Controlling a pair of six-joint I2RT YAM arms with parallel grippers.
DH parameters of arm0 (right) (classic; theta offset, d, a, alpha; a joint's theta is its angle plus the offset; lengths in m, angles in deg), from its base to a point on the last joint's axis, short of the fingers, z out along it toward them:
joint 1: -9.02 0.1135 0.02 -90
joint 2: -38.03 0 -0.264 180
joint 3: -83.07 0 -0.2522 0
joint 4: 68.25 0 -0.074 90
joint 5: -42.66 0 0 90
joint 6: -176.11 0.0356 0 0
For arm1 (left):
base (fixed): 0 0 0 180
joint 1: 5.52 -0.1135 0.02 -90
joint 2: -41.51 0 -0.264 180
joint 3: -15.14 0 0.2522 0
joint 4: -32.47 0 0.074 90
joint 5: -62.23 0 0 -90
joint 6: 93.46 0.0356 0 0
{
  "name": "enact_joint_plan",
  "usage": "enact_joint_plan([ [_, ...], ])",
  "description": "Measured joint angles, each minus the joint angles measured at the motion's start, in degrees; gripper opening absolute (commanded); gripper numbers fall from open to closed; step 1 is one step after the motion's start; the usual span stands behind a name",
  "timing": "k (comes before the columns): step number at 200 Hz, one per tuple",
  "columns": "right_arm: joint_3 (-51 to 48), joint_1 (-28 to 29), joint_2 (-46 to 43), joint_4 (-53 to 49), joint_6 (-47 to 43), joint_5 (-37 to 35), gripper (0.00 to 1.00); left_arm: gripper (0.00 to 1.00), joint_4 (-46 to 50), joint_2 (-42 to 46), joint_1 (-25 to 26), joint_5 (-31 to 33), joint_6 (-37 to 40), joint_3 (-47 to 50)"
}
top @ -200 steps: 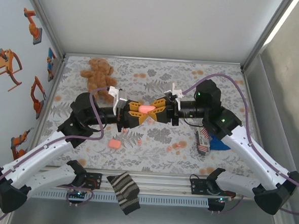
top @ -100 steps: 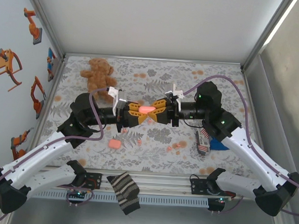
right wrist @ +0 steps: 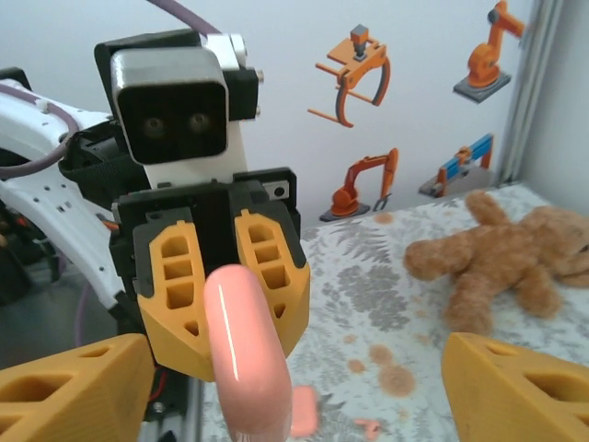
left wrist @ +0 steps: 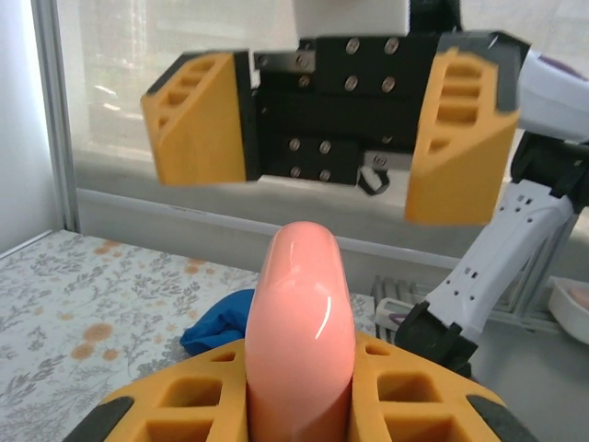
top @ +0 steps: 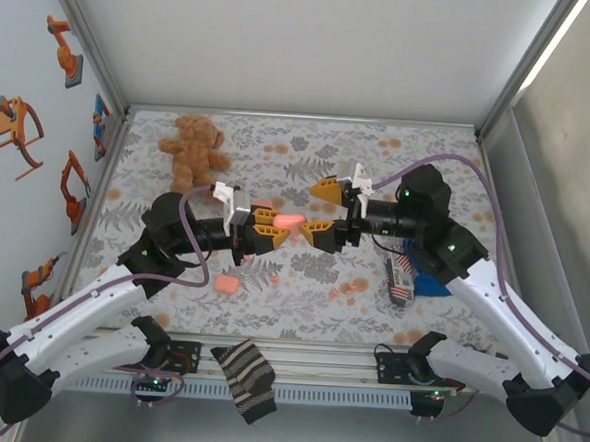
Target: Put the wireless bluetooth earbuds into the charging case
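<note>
Since a second ago the right gripper (top: 324,212) has sprung apart and drawn back a little, letting go of the pink case (top: 288,221) that both arms were pinching between them. Now its two orange fingers (left wrist: 194,118) stand wide, one either side of the case's free end and clear of it, with nothing in them. The left gripper (top: 265,230) is clamped tight on the other end of that case, so the smooth rounded shell sticks straight out from between its fingers and hangs in the air above the floral cloth (top: 309,152), to the right of the teddy bear (top: 192,146) and nearer the arm bases than the bear is. A second pink case (top: 226,284) lies flat on the cloth, almost straight down from the bear towards the near edge. What look like several tiny salmon-pink buds lie loose on the cloth farther right of the bear; I can't make out their shapes. Beyond them, farthest from the bear, a striped packet (top: 400,279) rests against a blue cloth (top: 434,284).
</note>
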Motion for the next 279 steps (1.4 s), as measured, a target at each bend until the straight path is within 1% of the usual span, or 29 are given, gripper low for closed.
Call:
enact_joint_plan([
  [15,-1.2,-0.1,-1.9,0.1,-0.6,-0.9,0.90,0.00,-2.6,-0.8,-0.4,0.2,1.5,1.8],
  [30,-3.3,-0.1,-3.6,0.3,-1.1,-2.2,0.91,0.00,-6.2,-1.8,-0.8,0.5,2.9,4.0],
  [61,-10.2,-0.1,-6.6,1.9,-5.1,-4.4,0.92,0.00,-13.3,-4.3,-1.6,1.4,5.7,8.4],
  [80,-13.5,-0.1,-7.8,1.8,-8.0,-5.2,0.92,0.00,-15.6,-5.5,-1.9,1.2,8.0,9.6],
  [104,-15.2,-0.1,-8.2,1.8,-10.9,-6.4,0.92,0.00,-17.6,-5.8,-1.9,0.6,10.2,10.5],
  [148,-17.8,-0.1,-7.5,3.6,-13.4,-7.6,0.91,0.00,-18.6,-6.2,-1.9,-0.7,11.4,10.7],
  [163,-17.8,-0.1,-6.1,5.0,-13.5,-7.5,0.90,0.00,-18.7,-6.3,-1.9,-1.1,11.4,10.7],
  [213,-16.9,-0.1,-0.9,7.8,-13.5,-7.1,0.90,0.00,-18.9,-6.7,-1.9,-1.9,11.3,10.7],
  [279,-14.9,-0.1,-0.5,10.5,-13.9,-7.3,0.90,0.00,-18.9,-6.8,-1.9,-2.3,11.4,10.7],
])
